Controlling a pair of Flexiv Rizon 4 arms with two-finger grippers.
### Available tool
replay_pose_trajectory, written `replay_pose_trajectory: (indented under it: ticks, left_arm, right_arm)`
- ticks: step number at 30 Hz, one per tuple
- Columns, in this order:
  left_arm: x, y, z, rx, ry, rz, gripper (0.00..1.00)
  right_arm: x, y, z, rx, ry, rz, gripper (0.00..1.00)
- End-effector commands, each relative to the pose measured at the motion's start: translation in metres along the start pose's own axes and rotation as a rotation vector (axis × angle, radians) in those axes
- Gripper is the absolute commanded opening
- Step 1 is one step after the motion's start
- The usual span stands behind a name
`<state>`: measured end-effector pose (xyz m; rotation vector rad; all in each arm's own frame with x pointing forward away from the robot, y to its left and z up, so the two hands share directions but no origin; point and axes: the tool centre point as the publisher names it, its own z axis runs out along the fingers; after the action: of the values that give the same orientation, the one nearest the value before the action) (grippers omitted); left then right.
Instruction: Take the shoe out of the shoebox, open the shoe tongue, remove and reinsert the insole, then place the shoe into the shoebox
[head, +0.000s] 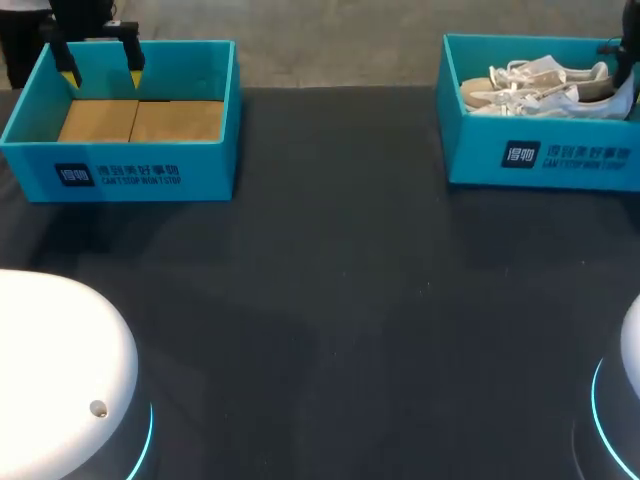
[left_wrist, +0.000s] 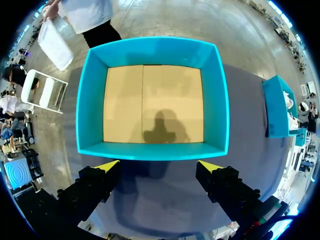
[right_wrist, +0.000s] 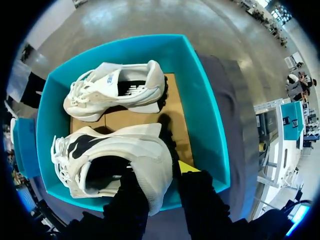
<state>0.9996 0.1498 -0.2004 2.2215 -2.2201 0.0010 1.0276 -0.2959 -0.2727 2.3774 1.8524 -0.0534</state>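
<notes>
Nearest us lies the dark table (head: 330, 300). Farther back on our left stands the left box (head: 120, 170), teal, with its brown cardboard floor showing. Our left gripper (left_wrist: 159, 164) hangs above it, fingers spread wide with nothing between them. Across the table on our right, well apart, the right box (head: 540, 150) holds two white shoes side by side, toes pointing the same way. Our right gripper (right_wrist: 160, 170) is down in this box at the heel of the shoe (right_wrist: 115, 160). One finger is inside its opening, the other outside, and they pinch the heel wall. Beyond it lies the other shoe (right_wrist: 117, 90).
</notes>
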Motion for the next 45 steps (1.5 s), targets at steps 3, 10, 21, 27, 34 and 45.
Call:
replay_pose_trajectory:
  ticks: [3, 10, 21, 27, 34, 45]
  left_arm:
    - [0.0, 0.0, 0.0, 0.0, -0.001, 0.0, 1.0]
    - [0.0, 0.0, 0.0, 0.0, -0.001, 0.0, 1.0]
    - [0.0, 0.0, 0.0, 0.0, -0.001, 0.0, 1.0]
    - [0.0, 0.0, 0.0, 0.0, -0.001, 0.0, 1.0]
    - [0.0, 0.0, 0.0, 0.0, -0.001, 0.0, 1.0]
    - [0.0, 0.0, 0.0, 0.0, -0.001, 0.0, 1.0]
  right_arm:
    - [0.004, 0.008, 0.007, 0.011, 0.008, 0.005, 0.0]
    - [0.006, 0.017, 0.03, 0.048, 0.005, 0.022, 0.0]
    - [0.0, 0.019, 0.05, 0.076, 0.005, 0.039, 0.0]
    - [-0.01, 0.018, 0.045, 0.067, 0.011, 0.069, 0.0]
    - [-0.018, 0.018, 0.023, 0.021, 0.006, 0.079, 0.0]
    - [-0.029, 0.013, -0.011, -0.023, -0.004, 0.077, 0.0]
